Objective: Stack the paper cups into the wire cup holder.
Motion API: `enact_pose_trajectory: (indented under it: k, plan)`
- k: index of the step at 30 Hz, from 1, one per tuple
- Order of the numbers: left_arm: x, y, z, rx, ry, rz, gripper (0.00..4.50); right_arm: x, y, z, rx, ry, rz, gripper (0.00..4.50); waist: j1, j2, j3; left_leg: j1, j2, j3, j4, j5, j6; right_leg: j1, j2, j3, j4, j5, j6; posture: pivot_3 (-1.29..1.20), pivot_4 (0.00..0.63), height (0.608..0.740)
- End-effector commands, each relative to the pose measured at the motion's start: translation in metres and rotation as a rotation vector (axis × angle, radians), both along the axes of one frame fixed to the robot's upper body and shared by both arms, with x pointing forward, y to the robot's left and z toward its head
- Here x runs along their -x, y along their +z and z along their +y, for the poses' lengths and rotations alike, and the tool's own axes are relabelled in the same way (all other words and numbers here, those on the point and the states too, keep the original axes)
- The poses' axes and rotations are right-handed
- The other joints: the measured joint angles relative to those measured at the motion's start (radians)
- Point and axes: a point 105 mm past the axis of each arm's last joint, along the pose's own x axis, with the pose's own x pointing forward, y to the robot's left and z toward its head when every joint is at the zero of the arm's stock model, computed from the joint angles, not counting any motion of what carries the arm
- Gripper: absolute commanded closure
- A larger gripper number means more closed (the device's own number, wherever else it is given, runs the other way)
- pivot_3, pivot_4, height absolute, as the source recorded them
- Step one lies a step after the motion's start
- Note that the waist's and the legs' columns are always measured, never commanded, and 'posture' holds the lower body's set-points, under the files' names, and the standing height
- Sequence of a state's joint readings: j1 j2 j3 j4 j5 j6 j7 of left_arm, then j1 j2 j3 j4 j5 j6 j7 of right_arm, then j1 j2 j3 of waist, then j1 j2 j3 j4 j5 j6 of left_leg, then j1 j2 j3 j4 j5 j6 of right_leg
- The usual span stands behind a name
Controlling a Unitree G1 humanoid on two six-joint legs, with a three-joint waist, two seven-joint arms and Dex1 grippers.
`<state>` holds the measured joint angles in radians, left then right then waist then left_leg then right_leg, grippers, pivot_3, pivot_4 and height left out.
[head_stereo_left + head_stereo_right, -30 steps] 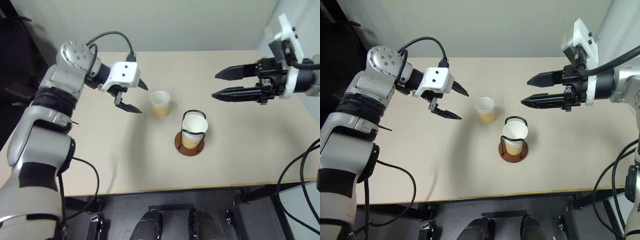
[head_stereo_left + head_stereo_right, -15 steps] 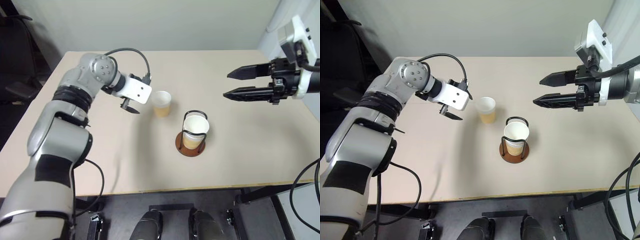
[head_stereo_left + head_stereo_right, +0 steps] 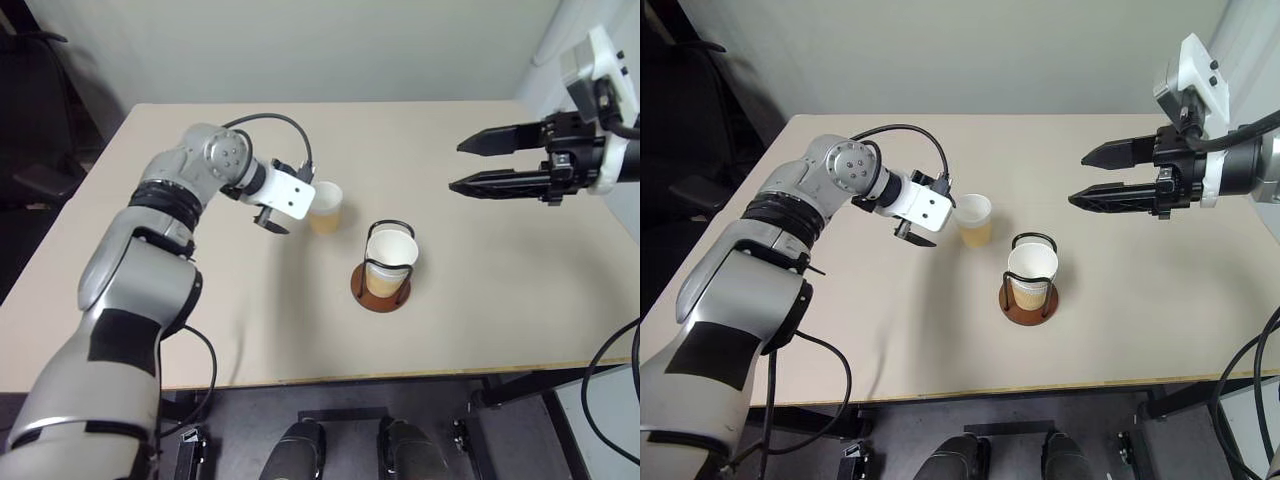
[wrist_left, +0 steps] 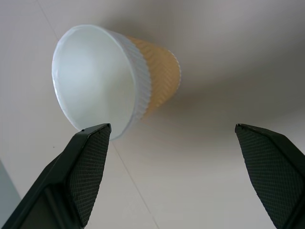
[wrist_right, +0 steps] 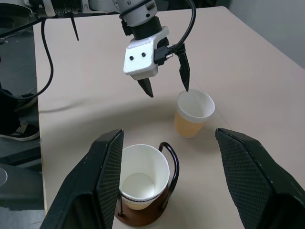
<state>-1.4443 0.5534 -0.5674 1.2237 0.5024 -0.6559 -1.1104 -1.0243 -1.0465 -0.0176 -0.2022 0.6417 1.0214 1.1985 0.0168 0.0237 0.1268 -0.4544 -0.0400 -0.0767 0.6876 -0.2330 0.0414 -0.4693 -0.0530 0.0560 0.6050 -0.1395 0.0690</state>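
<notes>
Standing upright near the middle of the pale beige table [image 3: 480, 320], a small tapered paper cup [image 3: 323, 207], tan-yellow outside with a white rim and white inside, is free of any grip. The left gripper [image 5: 165, 85] hangs just beside this cup on the side toward the table's left edge, its two black fingers spread wide; in the right wrist view one fingertip [image 5: 186, 81] sits just above the cup's rim and the other stands off to the side, neither pressing the wall. From the left wrist view the cup's mouth lies close to one finger, with open table between the two.

A little nearer the table's front edge stands the wire cup holder [image 3: 381, 284], a round reddish-brown disc base with upright black wire loops. Nested paper cups [image 3: 390, 260] of the same kind sit inside it.

The right gripper [image 3: 481, 165] hovers above the table toward the right edge, well apart from both cups, its fingers parted and holding nothing.
</notes>
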Motion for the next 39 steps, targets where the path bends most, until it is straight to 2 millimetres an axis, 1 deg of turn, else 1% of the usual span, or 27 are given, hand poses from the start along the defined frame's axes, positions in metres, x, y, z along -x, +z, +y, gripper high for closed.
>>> enact_pose_trajectory:
  k: [1, 6, 12, 14, 15, 17, 18, 20, 21, 23, 24, 25, 26, 27, 29, 30, 35, 39]
  plan:
    - [-0.006, 0.003, -0.003, -0.021, -0.008, -0.081, 0.00, 0.005, 0.012, 0.001, 0.000, 0.007, -0.059, 1.43, 0.000, 0.000, 0.000, 0.000, -0.001, 0.001, 0.001, 0.000, 0.000, 0.000, 0.001, -0.001, 0.001, 0.000, -0.001, 0.00, 0.150, 0.740]
    - [-0.012, -0.001, -0.012, -0.011, -0.008, -0.120, 0.00, 0.005, 0.011, 0.001, 0.001, 0.007, -0.058, 1.43, -0.001, 0.000, 0.000, 0.000, 0.000, 0.000, 0.006, -0.003, 0.004, 0.001, 0.001, 0.000, 0.005, -0.001, -0.001, 0.00, 0.150, 0.740]
    - [-0.011, -0.010, -0.017, -0.007, -0.009, -0.096, 0.00, 0.005, 0.011, 0.001, 0.005, 0.004, -0.060, 1.43, -0.002, 0.000, 0.000, 0.000, -0.001, 0.000, 0.011, -0.003, 0.004, 0.002, 0.004, 0.000, 0.005, 0.000, 0.000, 0.00, 0.150, 0.740]
    - [-0.011, -0.013, -0.018, -0.007, -0.006, -0.084, 0.39, 0.005, 0.010, 0.001, 0.008, 0.001, -0.062, 1.39, -0.002, 0.000, 0.000, 0.000, 0.000, -0.001, 0.011, -0.002, 0.004, 0.002, 0.002, 0.002, 0.005, 0.001, 0.000, 0.00, 0.150, 0.740]
    - [-0.011, -0.014, -0.018, -0.007, -0.005, -0.079, 0.63, 0.005, 0.010, 0.000, 0.009, 0.000, -0.063, 1.39, -0.002, 0.000, 0.000, 0.000, 0.000, 0.001, 0.011, -0.002, 0.004, 0.002, 0.005, 0.000, 0.005, 0.001, 0.000, 0.00, 0.150, 0.740]
    - [-0.010, -0.018, -0.019, -0.012, -0.001, -0.062, 1.32, 0.006, 0.010, 0.000, 0.009, -0.003, -0.064, 1.39, -0.002, 0.000, 0.000, 0.000, 0.001, -0.001, 0.011, -0.002, 0.004, 0.002, 0.003, 0.002, 0.005, 0.001, 0.000, 0.00, 0.150, 0.740]
    - [-0.010, -0.019, -0.019, -0.016, 0.000, -0.056, 1.71, 0.006, 0.010, 0.000, 0.009, -0.003, -0.064, 1.39, -0.001, 0.000, 0.000, 0.001, 0.000, 0.000, 0.011, -0.002, 0.004, 0.002, 0.006, 0.000, 0.005, 0.001, 0.000, 0.00, 0.150, 0.740]
    - [-0.010, -0.021, -0.021, -0.020, 0.001, -0.052, 2.45, 0.006, 0.010, 0.000, 0.009, -0.005, -0.063, 1.39, -0.001, 0.000, 0.000, 0.000, 0.001, -0.001, 0.011, -0.002, 0.004, 0.002, 0.003, 0.002, 0.005, 0.001, 0.000, 0.00, 0.150, 0.740]
    - [-0.010, -0.022, -0.021, -0.023, 0.000, -0.051, 2.81, 0.006, 0.010, 0.000, 0.009, -0.005, -0.062, 1.39, 0.000, 0.000, 0.000, 0.000, 0.000, 0.000, 0.011, -0.002, 0.004, 0.002, 0.006, 0.000, 0.005, 0.001, 0.000, 0.00, 0.150, 0.740]
    - [-0.010, -0.023, -0.022, -0.035, 0.000, -0.049, 3.59, 0.007, 0.009, 0.000, 0.009, -0.006, -0.059, 1.39, 0.000, 0.000, 0.000, 0.000, 0.000, -0.001, 0.011, -0.002, 0.004, 0.002, 0.002, 0.002, 0.005, 0.001, 0.000, 0.00, 0.150, 0.740]
    - [-0.010, -0.023, -0.021, -0.044, 0.001, -0.048, 3.95, 0.007, 0.008, -0.001, 0.010, -0.007, -0.057, 1.39, 0.000, 0.000, 0.000, 0.000, 0.000, 0.001, 0.011, -0.002, 0.004, 0.002, 0.005, 0.000, 0.005, 0.001, 0.000, 0.00, 0.150, 0.740]
    - [-0.010, -0.022, -0.021, -0.051, 0.001, -0.049, 4.29, 0.007, 0.008, -0.001, 0.010, -0.007, -0.056, 1.39, 0.001, 0.000, 0.000, 0.000, 0.000, 0.000, 0.011, -0.002, 0.004, 0.002, 0.003, 0.002, 0.005, 0.001, 0.000, 0.00, 0.150, 0.740]
    - [-0.010, -0.021, -0.021, -0.056, 0.002, -0.049, 4.46, 0.008, 0.008, -0.002, 0.009, -0.004, -0.062, 1.39, -0.001, 0.000, 0.000, 0.000, 0.001, -0.001, 0.012, -0.002, 0.004, 0.002, 0.002, 0.002, 0.005, 0.001, 0.000, 0.00, 0.150, 0.740]
    - [-0.010, -0.020, -0.020, -0.059, 0.003, -0.048, 4.46, 0.008, 0.008, -0.002, 0.009, -0.001, -0.067, 1.39, 0.000, 0.000, 0.000, 0.000, 0.000, 0.001, 0.011, -0.002, 0.004, 0.002, 0.005, 0.000, 0.005, 0.001, 0.000, 0.00, 0.150, 0.740]
    - [-0.010, -0.017, -0.018, -0.068, 0.008, -0.043, 4.46, 0.008, 0.009, -0.003, -0.004, 0.009, -0.081, 1.39, 0.000, 0.000, 0.000, 0.000, 0.001, -0.001, 0.012, -0.002, 0.004, 0.002, 0.002, 0.003, 0.004, 0.001, 0.000, 0.00, 0.150, 0.740]
    - [-0.010, -0.016, -0.016, -0.078, 0.011, -0.042, 4.46, 0.010, 0.010, -0.004, -0.014, 0.022, -0.089, 1.39, 0.001, 0.000, 0.000, 0.000, 0.000, 0.001, 0.011, -0.002, 0.004, 0.002, 0.004, 0.001, 0.005, 0.001, 0.000, 0.00, 0.150, 0.740]
    - [-0.007, -0.011, -0.008, -0.091, 0.025, -0.009, 4.46, 0.012, 0.006, -0.014, -0.007, 0.029, -0.093, 1.39, 0.001, 0.000, 0.000, 0.000, 0.001, 0.000, 0.011, -0.003, 0.004, 0.002, 0.003, 0.003, 0.004, 0.001, 0.000, 0.00, 0.150, 0.740]
    - [0.002, -0.003, -0.003, -0.061, 0.041, 0.097, 4.46, 0.017, 0.006, -0.025, 0.014, 0.078, -0.146, 1.39, 0.004, -0.001, 0.000, 0.000, 0.000, 0.000, 0.011, -0.003, 0.004, 0.003, 0.003, 0.001, 0.004, 0.001, 0.000, 0.00, 0.150, 0.740]
